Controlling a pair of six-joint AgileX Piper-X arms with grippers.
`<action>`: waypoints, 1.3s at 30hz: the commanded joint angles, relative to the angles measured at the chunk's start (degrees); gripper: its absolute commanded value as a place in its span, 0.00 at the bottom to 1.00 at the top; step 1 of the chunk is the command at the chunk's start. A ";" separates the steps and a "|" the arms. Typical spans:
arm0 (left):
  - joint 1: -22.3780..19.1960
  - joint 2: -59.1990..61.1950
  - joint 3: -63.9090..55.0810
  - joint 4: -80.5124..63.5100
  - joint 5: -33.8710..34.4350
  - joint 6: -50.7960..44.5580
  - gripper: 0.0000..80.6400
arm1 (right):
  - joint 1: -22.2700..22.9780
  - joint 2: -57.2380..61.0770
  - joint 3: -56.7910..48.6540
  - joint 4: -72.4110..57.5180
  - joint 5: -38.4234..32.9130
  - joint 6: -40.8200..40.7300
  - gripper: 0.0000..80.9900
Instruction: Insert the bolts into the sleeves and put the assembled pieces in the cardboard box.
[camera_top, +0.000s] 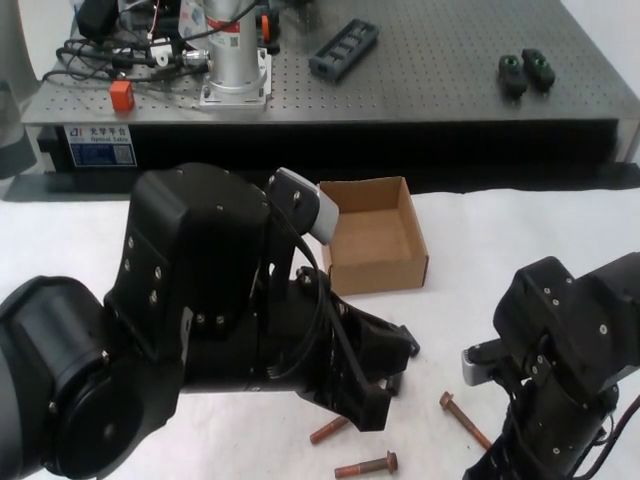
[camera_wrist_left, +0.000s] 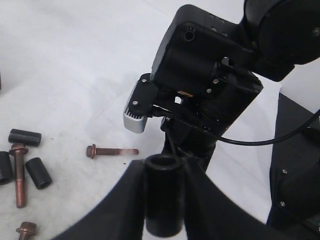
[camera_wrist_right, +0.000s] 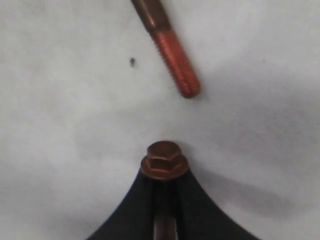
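On the white cloth (camera_top: 520, 230) in the high view, the cardboard box (camera_top: 372, 238) stands open-topped, with a grey perforated bench (camera_top: 430, 90) on its far side. The left arm (camera_top: 180, 330) fills the ground on the near left of the box. The left gripper (camera_top: 388, 385) is near the box's front wall but apart from it. Three loose bolts (camera_top: 366, 465) lie on the cloth on the near side of the box, farther from it than that gripper. The right arm (camera_top: 570, 340) sits to the near right of the box, well apart from it. In the left wrist view, the left gripper (camera_wrist_left: 162, 167) has its jaws closed tight on a black sleeve (camera_wrist_left: 162, 200), which stands upright between them with its open end up. More loose bolts (camera_wrist_left: 112, 150) and three loose sleeves (camera_wrist_left: 38, 173) lie flat on the cloth. In the right wrist view, the right gripper (camera_wrist_right: 164, 182) has its jaws pinched nearly together on the shank of a held bolt (camera_wrist_right: 164, 160), whose hex head pokes past the fingertips. The threaded end of another bolt (camera_wrist_right: 172, 55) lies on the cloth near it, not touching.
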 joint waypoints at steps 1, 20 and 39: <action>0.13 -0.69 -0.68 -0.67 0.82 0.81 0.01 | -0.10 -3.60 -0.16 -4.06 -6.63 0.94 0.00; 0.13 -0.69 -0.68 -9.72 16.96 0.69 0.01 | 1.38 -44.98 19.94 -63.92 -19.88 42.87 0.00; 0.13 -0.69 -0.68 -9.68 17.24 0.79 0.01 | 4.00 -43.35 19.95 -63.41 -26.39 42.66 0.00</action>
